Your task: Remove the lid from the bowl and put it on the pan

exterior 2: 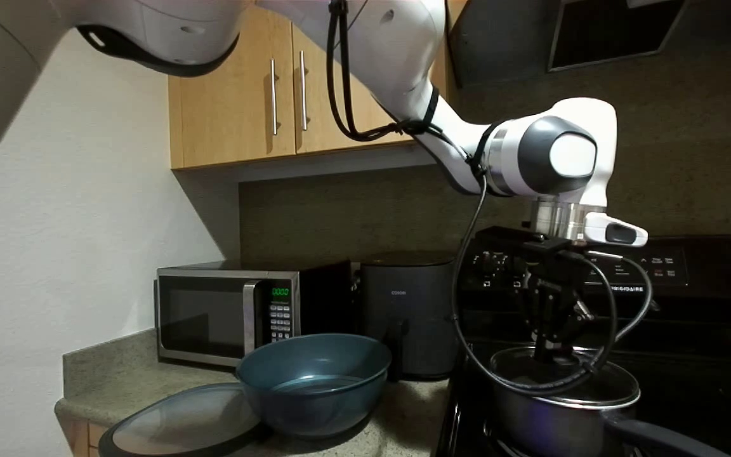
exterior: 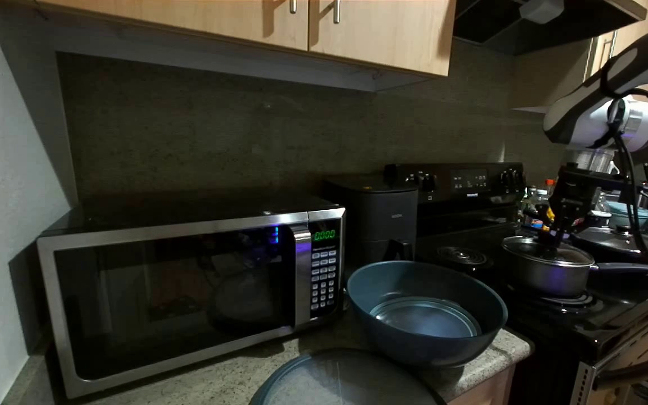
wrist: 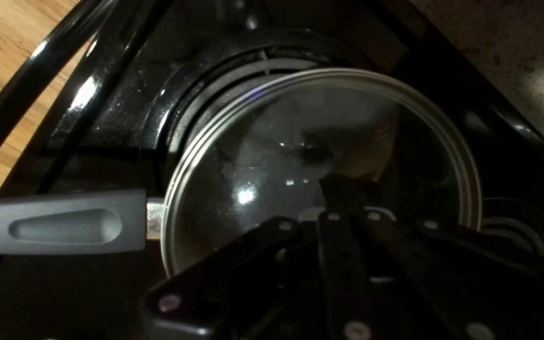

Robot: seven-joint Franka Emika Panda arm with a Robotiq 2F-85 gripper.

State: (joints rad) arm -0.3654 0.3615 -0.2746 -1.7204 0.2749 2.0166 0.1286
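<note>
The round glass lid (exterior: 526, 251) with a metal rim lies on the pan (exterior: 549, 281), a dark grey saucepan on a stove burner. The lid also shows in the exterior view (exterior 2: 616, 382) and in the wrist view (wrist: 272, 137). The pan's handle (wrist: 83, 224) points left there. My gripper (exterior 2: 554, 353) points straight down at the lid's centre, its fingers close together. It appears shut on the lid's knob, which the fingers hide. The fingertips show dark in the wrist view (wrist: 343, 186). The wide blue-grey bowl (exterior: 431, 350) stands uncovered on the counter, also in the exterior view (exterior 2: 315, 412).
A larger clear cover with a blue-grey rim (exterior 2: 188, 419) lies by the bowl, tilted. A microwave (exterior: 189, 292) and a dark air fryer (exterior 2: 407, 330) stand behind. My arm's cable (exterior 2: 549, 388) hangs in a loop beside the pan. A second lidded pan (exterior: 622, 239) is farther back.
</note>
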